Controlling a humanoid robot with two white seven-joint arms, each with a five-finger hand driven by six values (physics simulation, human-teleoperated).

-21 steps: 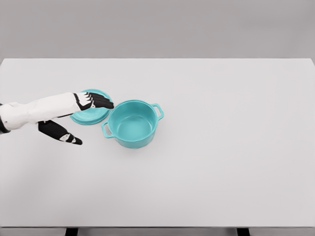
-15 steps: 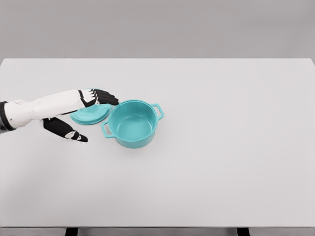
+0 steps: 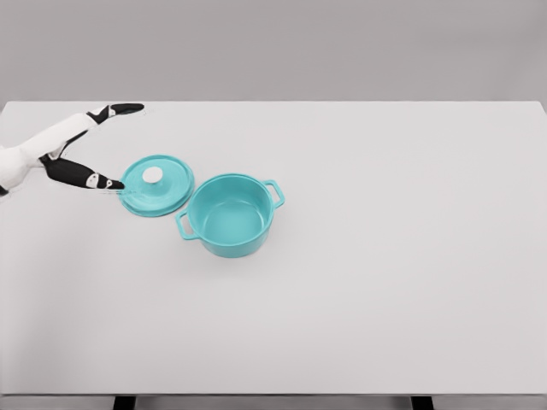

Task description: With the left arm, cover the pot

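My left hand hovers open and holds nothing, thumb tip just beside the left rim of the round teal lid with a white knob. The lid lies flat on the white table, to my hand's right. Beyond it, touching its far edge, stands the open teal two-handled pot, uncovered.

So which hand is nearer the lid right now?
Left. The left hand is spread open just left of the teal lid, one finger reaching toward its rim; the lid lies flat on the table beside the pot. The right hand is out of view.
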